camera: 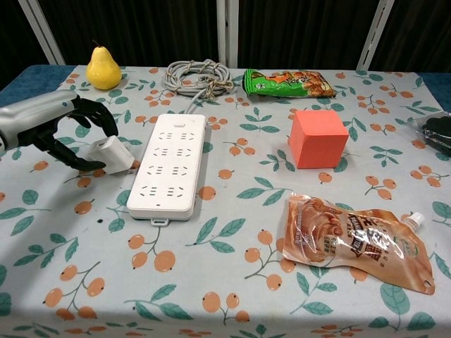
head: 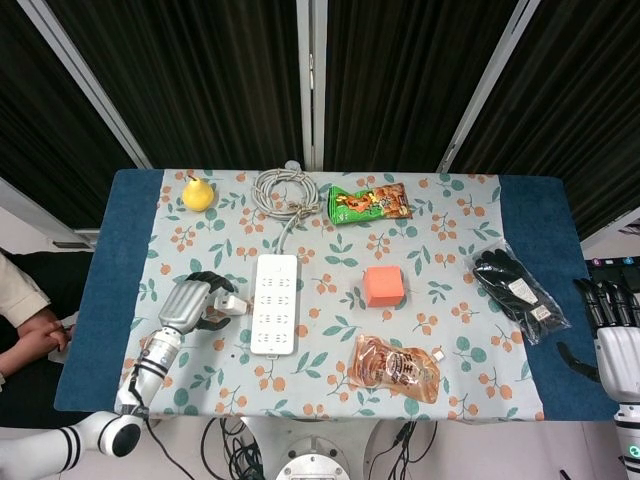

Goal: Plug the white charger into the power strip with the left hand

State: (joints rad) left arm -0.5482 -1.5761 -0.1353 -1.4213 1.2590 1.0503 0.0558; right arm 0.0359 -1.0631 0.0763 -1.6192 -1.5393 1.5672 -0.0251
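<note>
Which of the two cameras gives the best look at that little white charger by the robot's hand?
The chest view. There the white charger shows large and side-on, beside the power strip, with the left hand curling around it. The head view shows the charger only as a small white block from above, partly covered by the hand.
</note>
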